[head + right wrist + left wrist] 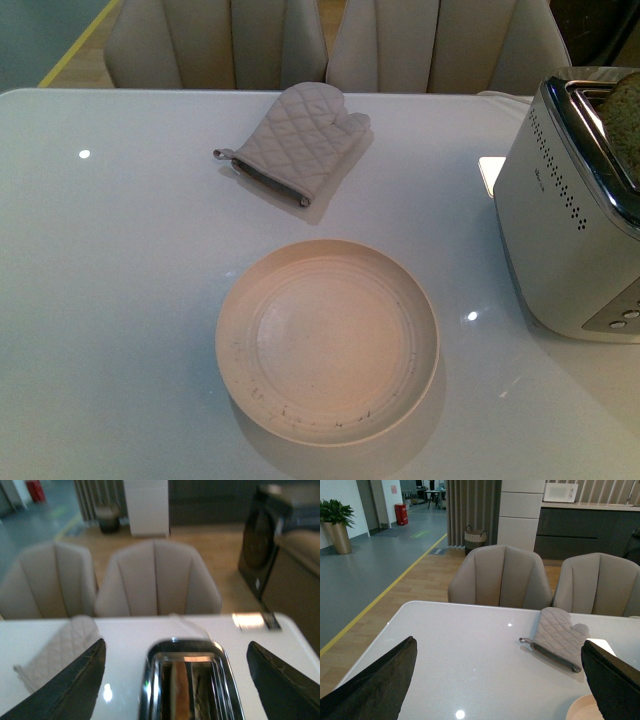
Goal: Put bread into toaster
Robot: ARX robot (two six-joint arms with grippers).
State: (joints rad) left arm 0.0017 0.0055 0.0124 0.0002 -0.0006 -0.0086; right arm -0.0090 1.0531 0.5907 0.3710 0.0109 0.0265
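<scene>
The bread [625, 120] sits in the toaster [565, 225], its speckled tan top poking out of the chrome slot at the right edge of the front view. In the right wrist view the toaster's chrome top [189, 685] lies directly beneath the right claw [175, 680], whose dark fingers [75, 685] stand wide apart on either side, holding nothing. The toaster stands on the white surface [120, 300], with an empty round plate [327, 340] near it towards the middle. Beyond the plate lies a quilted mitt [295, 140]. The left claw [495, 680] is also spread and empty, hovering above the surface with the mitt between its fingertips [385, 680] in its view. Two chairs [500, 577] stand behind the surface.
</scene>
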